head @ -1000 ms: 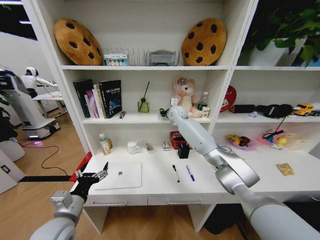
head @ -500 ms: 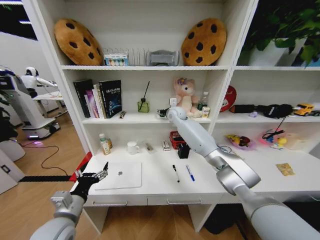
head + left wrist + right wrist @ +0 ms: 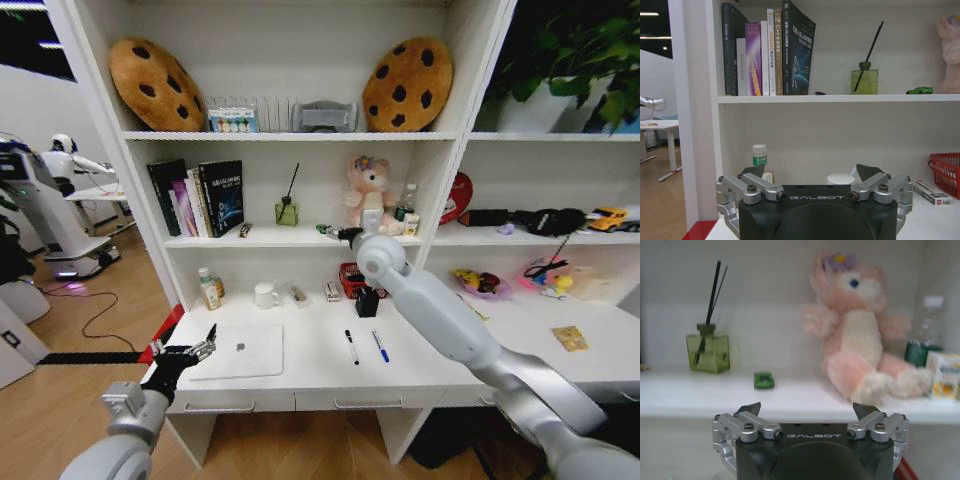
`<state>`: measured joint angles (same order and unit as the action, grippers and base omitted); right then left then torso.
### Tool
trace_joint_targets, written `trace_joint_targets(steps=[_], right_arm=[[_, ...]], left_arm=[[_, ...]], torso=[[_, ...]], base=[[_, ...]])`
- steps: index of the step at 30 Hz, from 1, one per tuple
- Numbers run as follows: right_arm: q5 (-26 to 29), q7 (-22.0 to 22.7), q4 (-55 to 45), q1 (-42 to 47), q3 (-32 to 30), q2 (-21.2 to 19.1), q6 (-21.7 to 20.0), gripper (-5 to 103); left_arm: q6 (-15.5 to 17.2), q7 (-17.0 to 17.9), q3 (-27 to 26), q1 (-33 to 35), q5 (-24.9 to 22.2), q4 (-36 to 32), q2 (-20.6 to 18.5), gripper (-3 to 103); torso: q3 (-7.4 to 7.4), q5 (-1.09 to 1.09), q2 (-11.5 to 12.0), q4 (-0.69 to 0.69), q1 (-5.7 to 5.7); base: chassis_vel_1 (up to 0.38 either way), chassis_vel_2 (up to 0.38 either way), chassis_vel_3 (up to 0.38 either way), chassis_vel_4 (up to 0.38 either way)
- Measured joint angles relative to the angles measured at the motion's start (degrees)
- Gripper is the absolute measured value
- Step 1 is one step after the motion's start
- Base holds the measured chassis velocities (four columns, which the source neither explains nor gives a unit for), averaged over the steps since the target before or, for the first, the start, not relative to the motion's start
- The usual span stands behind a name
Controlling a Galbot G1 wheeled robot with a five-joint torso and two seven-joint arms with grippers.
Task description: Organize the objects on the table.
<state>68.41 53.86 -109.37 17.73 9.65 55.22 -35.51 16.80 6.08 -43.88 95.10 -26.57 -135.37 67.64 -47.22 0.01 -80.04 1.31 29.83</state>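
Observation:
The green toy car (image 3: 763,379) sits on the middle shelf between a reed diffuser and a pink plush; it also shows in the head view (image 3: 323,229) and the left wrist view (image 3: 920,90). My right gripper (image 3: 340,235) (image 3: 807,410) is raised in front of that shelf, a little back from the car, open and empty. On the white table (image 3: 310,372) lie a silver laptop (image 3: 245,350), a black pen (image 3: 351,346) and a blue pen (image 3: 381,346). My left gripper (image 3: 195,352) (image 3: 810,172) hovers open at the laptop's left edge, holding nothing.
On the shelf: books (image 3: 200,197), the diffuser (image 3: 287,210), the plush (image 3: 368,190). At the table's back: a bottle (image 3: 209,289), a mug (image 3: 265,295), a red mesh basket (image 3: 352,279), a black holder (image 3: 367,301). A yellow card (image 3: 570,338) lies right. Other robots stand left.
My right arm has drawn back from the shelf, its wrist shifting right and lower, leaving the green car lying free on the shelf. The left arm has not moved.

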Motion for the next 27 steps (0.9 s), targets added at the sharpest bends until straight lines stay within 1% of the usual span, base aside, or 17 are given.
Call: trace_joint_targets(steps=[2, 3, 4, 6, 9, 11, 12, 14, 15, 16, 17, 19, 20, 22, 23, 25, 27], right_arm=[[-0.02, 0.22, -6.59, 10.77, -4.96, -2.49, 0.47, 100], [-0.55, -0.26, -7.9, 14.08, -6.88, -2.91, 0.69, 100], [-0.55, -0.26, -7.9, 14.08, -6.88, -2.91, 0.69, 100], [-4.17, -2.93, -9.42, 24.09, -12.46, -3.21, 2.69, 100], [-4.97, -3.59, -9.42, 25.95, -13.45, -3.1, 3.08, 100], [-8.37, -6.6, -8.44, 32.86, -17.11, -2.03, 3.96, 100], [-8.37, -6.6, -8.44, 32.86, -17.11, -2.03, 3.96, 100], [-12.85, -12.49, -3.22, 38.14, -19.09, 1.28, 5.71, 100], [-12.85, -12.49, -3.22, 38.14, -19.09, 1.28, 5.71, 100], [-15.0, -15.09, -0.27, 38.5, -18.84, 2.99, 6.98, 100], [-15.0, -15.09, -0.27, 38.5, -18.84, 2.99, 6.98, 100], [-20.54, -18.75, 5.44, 37.71, -17.06, 6.98, 9.57, 100], [-20.54, -18.75, 5.44, 37.71, -17.06, 6.98, 9.57, 100], [-23.43, -18.95, 10.62, 35.66, -14.49, 11.2, 10.45, 100], [-23.43, -18.95, 10.62, 35.66, -14.49, 11.2, 10.45, 100], [-25.17, -18.84, 13.95, 34.32, -12.61, 13.87, 10.54, 100], [-26.14, -18.83, 15.61, 33.74, -11.94, 15.08, 10.53, 100]], left_arm=[[0.0, 0.0, 0.0, 0.0, -0.01, 0.0, 0.0, 100], [0.0, 0.02, 0.0, 0.0, 0.0, 0.0, 0.0, 100], [0.0, 0.02, 0.0, 0.0, 0.0, 0.0, 0.0, 100], [0.0, 0.0, 0.0, 0.01, 0.0, 0.0, 0.0, 100], [0.0, 0.0, 0.0, 0.0, 0.0, 0.0, 0.0, 100], [0.0, 0.0, 0.0, 0.01, 0.0, 0.0, 0.0, 100], [0.0, 0.0, 0.0, 0.01, 0.0, 0.0, 0.0, 100], [0.0, 0.0, 0.0, 0.0, -0.01, 0.0, 0.0, 100], [0.0, 0.0, 0.0, 0.0, -0.01, 0.0, 0.0, 100], [0.0, 0.0, 0.0, 0.0, 0.0, 0.0, 0.0, 100], [0.0, 0.0, 0.0, 0.0, 0.0, 0.0, 0.0, 100], [0.0, 0.01, 0.0, 0.0, 0.0, 0.0, 0.0, 100], [0.0, 0.01, 0.0, 0.0, 0.0, 0.0, 0.0, 100], [0.0, 0.0, 0.0, 0.0, -0.01, 0.0, 0.0, 100], [0.0, 0.0, 0.0, 0.0, -0.01, 0.0, 0.0, 100], [0.0, 0.01, 0.0, 0.0, 0.0, 0.0, 0.0, 100], [0.0, 0.01, 0.0, 0.0, 0.0, 0.0, 0.0, 100]], torso=[[-0.01, 0.02, 0.0, 0.0, 0.0], [0.0, 0.0, 0.0, 0.03, 0.0], [0.0, 0.0, 0.0, 0.03, 0.0], [0.0, -0.01, 0.0, 0.01, -0.01], [0.0, 0.0, 0.0, 0.01, -0.01], [0.0, 0.0, 0.0, 0.03, -0.01], [0.0, 0.0, 0.0, 0.03, -0.01], [-0.01, -0.01, 0.0, 0.01, 0.0], [-0.01, -0.01, 0.0, 0.01, 0.0], [-0.01, -0.02, 0.0, 0.0, -0.01], [-0.01, -0.02, 0.0, 0.0, -0.01], [-0.02, -0.02, 0.0, 0.0, 0.0], [-0.02, -0.02, 0.0, 0.0, 0.0], [-0.02, -0.03, 0.0, -0.01, 0.0], [-0.02, -0.03, 0.0, -0.01, 0.0], [-0.02, -0.03, 0.0, -0.01, 0.01], [-0.01, -0.03, 0.0, -0.01, 0.01]], base=[[0.0, 0.0, 0.0, 0.0], [0.0, 0.0, 0.0, 0.0], [0.0, 0.0, 0.0, 0.0], [0.0, 0.0, 0.0, 0.0], [0.0, 0.0, 0.0, 0.0], [0.0, 0.0, 0.0, 0.0], [0.0, 0.0, 0.0, 0.0], [0.0, 0.0, 0.0, 0.0], [0.0, 0.0, 0.0, 0.0], [0.0, 0.0, 0.0, 0.0], [0.0, 0.0, 0.0, 0.0], [0.0, 0.0, 0.0, 0.0], [0.0, 0.0, 0.0, 0.0], [0.0, 0.0, 0.0, 0.0], [0.0, 0.0, 0.0, 0.0], [0.0, 0.0, 0.0, 0.0], [0.0, 0.0, 0.0, 0.0]])
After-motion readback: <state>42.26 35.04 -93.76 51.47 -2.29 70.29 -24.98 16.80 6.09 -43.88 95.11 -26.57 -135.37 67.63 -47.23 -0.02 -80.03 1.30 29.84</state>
